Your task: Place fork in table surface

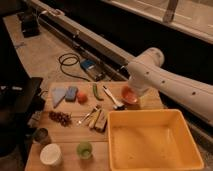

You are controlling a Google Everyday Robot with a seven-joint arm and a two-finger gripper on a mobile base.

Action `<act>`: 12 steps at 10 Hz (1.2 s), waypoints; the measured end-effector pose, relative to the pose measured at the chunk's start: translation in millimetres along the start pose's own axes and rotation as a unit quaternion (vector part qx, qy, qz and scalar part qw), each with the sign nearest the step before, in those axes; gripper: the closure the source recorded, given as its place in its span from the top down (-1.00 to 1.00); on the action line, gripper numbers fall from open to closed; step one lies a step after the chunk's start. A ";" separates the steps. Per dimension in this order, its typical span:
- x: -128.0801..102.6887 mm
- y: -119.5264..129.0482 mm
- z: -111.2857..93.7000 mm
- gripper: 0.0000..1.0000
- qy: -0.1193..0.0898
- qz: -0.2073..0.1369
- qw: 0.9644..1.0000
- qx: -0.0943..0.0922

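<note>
The fork (85, 118) is a slim silver piece lying flat on the tan plank table surface (67, 137), just right of the grape bunch (60, 118) among a few other utensils. My white arm reaches in from the right. Its gripper (133, 91) hangs at the arm's lower end over the orange bowl (130, 97) at the table's far right, well right of the fork. The arm's own body hides most of the gripper.
A big yellow tub (155, 142) fills the right front. A white-handled spoon (113, 97), green pepper (96, 92), orange fruit (81, 97) and blue sponge (71, 93) lie at the back. A white cup (50, 154), green cup (84, 149) and metal can (41, 135) stand front left.
</note>
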 end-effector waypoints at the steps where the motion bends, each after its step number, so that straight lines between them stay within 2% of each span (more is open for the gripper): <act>1: -22.6 -4.3 -0.9 0.60 -0.007 -0.040 0.999 0.003; 2: -29.9 -4.9 -0.9 0.60 -0.009 -0.055 0.998 0.003; 7: -28.1 -4.7 -1.9 0.60 -0.005 -0.055 0.998 0.003; 8: -28.6 -10.8 -4.3 0.60 -0.003 -0.064 0.998 0.003; 10: -40.8 -38.6 -2.4 0.60 -0.004 -0.101 0.995 -0.001; 12: -62.5 -70.6 4.4 0.60 -0.011 -0.135 0.991 0.000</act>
